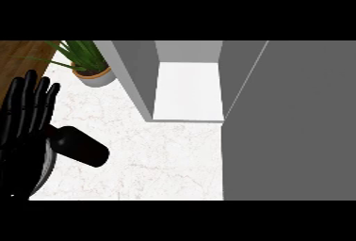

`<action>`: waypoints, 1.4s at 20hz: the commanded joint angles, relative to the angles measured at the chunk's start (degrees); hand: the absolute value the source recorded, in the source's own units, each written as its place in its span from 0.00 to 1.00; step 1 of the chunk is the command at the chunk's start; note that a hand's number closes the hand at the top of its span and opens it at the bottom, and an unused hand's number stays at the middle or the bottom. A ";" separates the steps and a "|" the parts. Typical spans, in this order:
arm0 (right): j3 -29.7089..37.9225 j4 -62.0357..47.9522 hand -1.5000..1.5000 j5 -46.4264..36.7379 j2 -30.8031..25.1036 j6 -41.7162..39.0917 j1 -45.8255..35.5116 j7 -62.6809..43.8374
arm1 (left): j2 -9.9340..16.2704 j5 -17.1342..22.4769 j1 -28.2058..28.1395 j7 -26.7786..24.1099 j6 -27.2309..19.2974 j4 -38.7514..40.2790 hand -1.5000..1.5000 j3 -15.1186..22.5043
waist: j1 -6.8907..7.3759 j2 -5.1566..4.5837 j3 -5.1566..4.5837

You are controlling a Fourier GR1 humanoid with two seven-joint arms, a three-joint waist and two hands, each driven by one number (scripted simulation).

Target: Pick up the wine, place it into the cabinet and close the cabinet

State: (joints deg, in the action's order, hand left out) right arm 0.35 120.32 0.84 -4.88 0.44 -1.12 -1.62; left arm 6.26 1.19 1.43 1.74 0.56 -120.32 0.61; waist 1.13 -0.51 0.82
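A dark wine bottle (78, 146) stands upright on the white marble counter (160, 160) at the left, its wide base at the lower right. My left hand (24, 117) shows at the left edge, open with fingers straight up, just left of the bottle's neck end. The grey cabinet (135, 70) stands at the back with its white inside shelf (188, 92) showing. Its open door (292, 122) fills the right side of the view. My right hand does not show.
A potted green plant (87, 63) in a grey pot stands at the back left, beside the cabinet's left wall. Brown wooden floor shows beyond the counter's left edge.
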 commanded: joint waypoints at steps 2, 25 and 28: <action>-3.07 0.64 0.00 -2.04 2.31 0.37 3.79 3.32 | 2.96 11.04 2.79 -2.71 8.91 4.01 0.00 -2.35 | -1.51 0.48 -0.87; -2.93 14.17 0.00 12.18 -3.85 -7.55 5.81 -17.86 | 22.33 73.27 7.32 25.04 31.10 19.18 0.00 -13.28 | -0.83 0.58 -0.83; -5.27 20.62 0.00 11.22 -2.44 -8.50 12.97 -18.14 | 20.90 71.72 6.56 26.00 28.73 16.38 0.00 -12.44 | -1.18 0.64 -0.81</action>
State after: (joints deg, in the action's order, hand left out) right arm -3.00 136.62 13.41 -8.40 -8.30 9.19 -17.65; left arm 27.57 71.61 10.12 25.73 31.29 -99.76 -11.60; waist -0.13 0.06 0.00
